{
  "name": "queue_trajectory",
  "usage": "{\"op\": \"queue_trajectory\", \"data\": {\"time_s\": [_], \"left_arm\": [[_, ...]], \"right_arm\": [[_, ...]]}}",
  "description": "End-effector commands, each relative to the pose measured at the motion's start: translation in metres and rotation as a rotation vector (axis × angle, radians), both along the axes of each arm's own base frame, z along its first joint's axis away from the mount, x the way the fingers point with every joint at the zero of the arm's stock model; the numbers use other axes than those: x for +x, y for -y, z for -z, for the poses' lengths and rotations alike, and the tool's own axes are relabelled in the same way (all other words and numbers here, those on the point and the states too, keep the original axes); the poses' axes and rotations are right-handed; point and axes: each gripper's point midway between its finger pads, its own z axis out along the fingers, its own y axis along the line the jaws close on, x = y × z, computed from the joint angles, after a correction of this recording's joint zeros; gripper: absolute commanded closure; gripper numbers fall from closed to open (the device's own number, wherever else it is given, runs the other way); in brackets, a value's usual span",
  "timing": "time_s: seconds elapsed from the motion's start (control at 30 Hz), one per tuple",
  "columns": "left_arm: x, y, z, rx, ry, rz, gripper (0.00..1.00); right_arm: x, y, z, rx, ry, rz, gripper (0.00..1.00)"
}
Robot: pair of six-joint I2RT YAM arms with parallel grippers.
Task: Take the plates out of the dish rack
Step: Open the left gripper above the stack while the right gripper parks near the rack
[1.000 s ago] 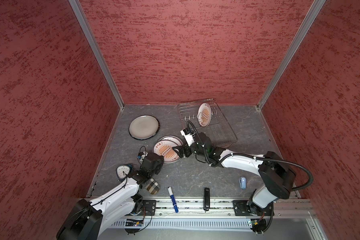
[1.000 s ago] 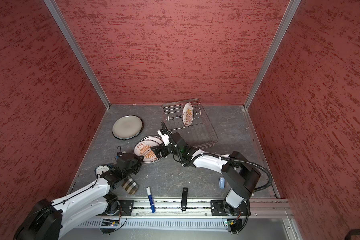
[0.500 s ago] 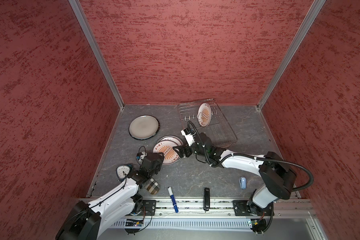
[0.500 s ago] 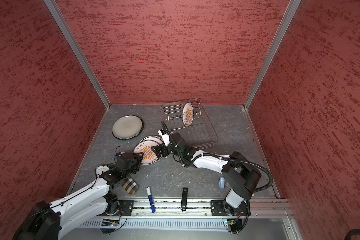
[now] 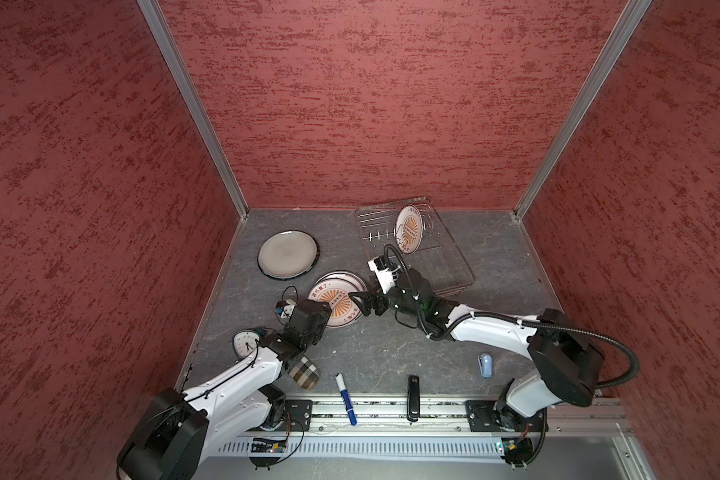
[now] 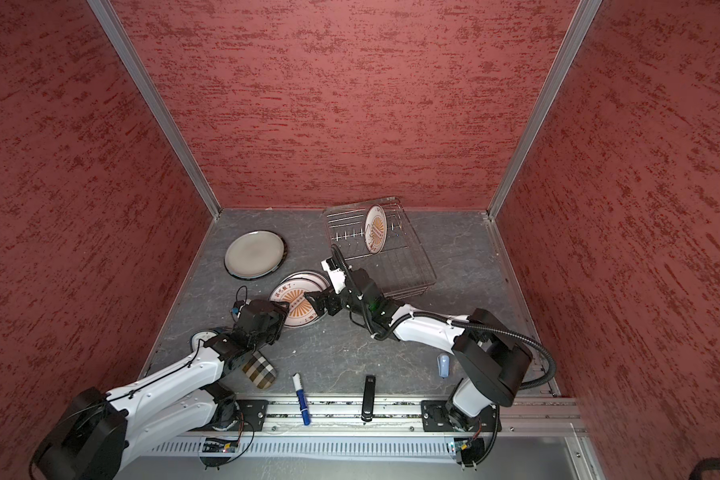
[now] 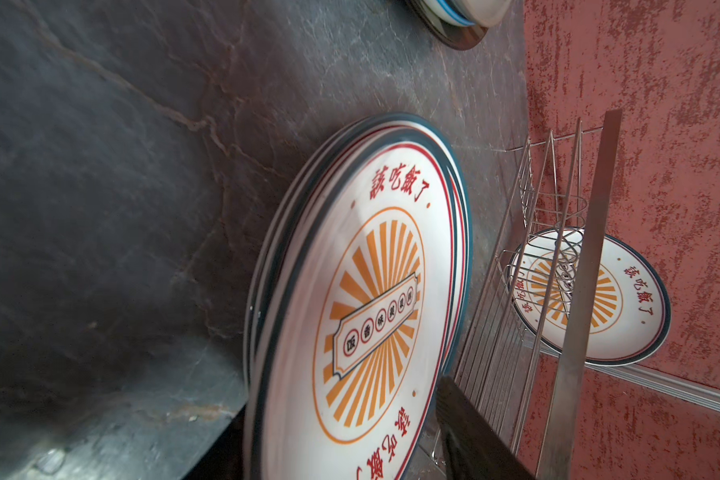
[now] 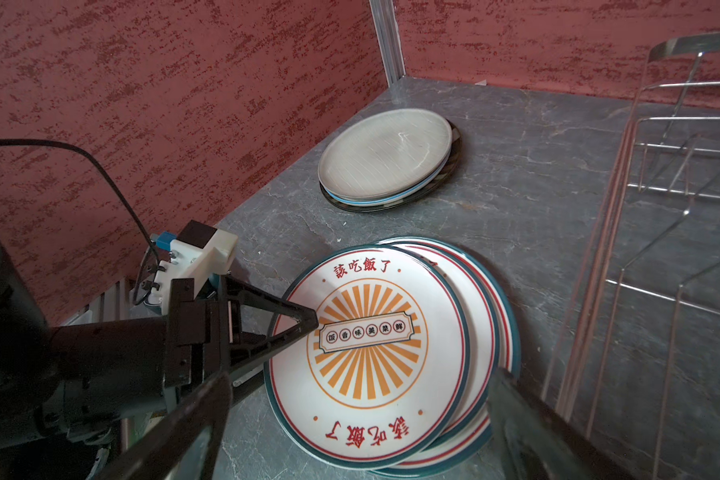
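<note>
The grey stone-look tabletop [image 5: 391, 349] carried everything. The biggest thing on it was the dish rack [image 5: 441, 262], sitting at the back towards the right. One sunburst plate [image 5: 409, 228] stood on edge among its prongs.

Just off the rack's near left corner, out on the tabletop, a stack of sunburst plates [image 5: 337, 295] lay flat and a bit fanned out (I counted at least three rims in the right wrist view). Further left and back, a grey plate [image 5: 287, 254] topped a second small pile.

The left gripper [image 8: 292, 338] met the stack from its near-left side. Its fingers were apart with the top plate's rim between them, the upper one over the plate's face, not squeezing. The right gripper [image 5: 360, 303] hung at the stack's right edge with its fingers spread wide and nothing in them.

Small stuff sat along the front:
- a clock [image 5: 245, 343] beside the left arm
- a plaid pouch [image 5: 304, 374]
- a blue marker [image 5: 346, 399]
- a black stapler-looking thing [image 5: 413, 397]
- a tiny pale blue item [image 5: 485, 365] near the right arm
</note>
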Motion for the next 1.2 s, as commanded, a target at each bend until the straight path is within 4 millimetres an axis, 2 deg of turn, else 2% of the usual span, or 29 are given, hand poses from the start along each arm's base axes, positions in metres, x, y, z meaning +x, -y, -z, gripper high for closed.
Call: {"op": "queue_trajectory", "data": {"time_s": [0.0,0.2,0.43,0.63,1.17], "left_arm": [[0.006,0.003,-0.008,0.008,0.020,0.008,0.39],[0.009,0.010,-0.010,0.034,0.016,0.021,0.38],[0.005,-0.001,-0.003,0.061,-0.011,-0.031,0.38],[0.005,-0.003,-0.007,0.092,0.012,-0.013,0.38],[-0.004,-0.018,0.000,0.099,-0.008,-0.078,0.46]], "right_arm": [[0.000,0.002,-0.020,0.051,0.048,0.015,0.03],[0.002,0.001,-0.019,0.048,0.052,0.020,0.03],[0.003,0.000,-0.016,0.039,0.050,0.022,0.03],[0.003,0.000,-0.017,0.050,0.056,0.023,0.03],[0.005,-0.004,-0.013,0.058,0.045,0.020,0.03]]}}
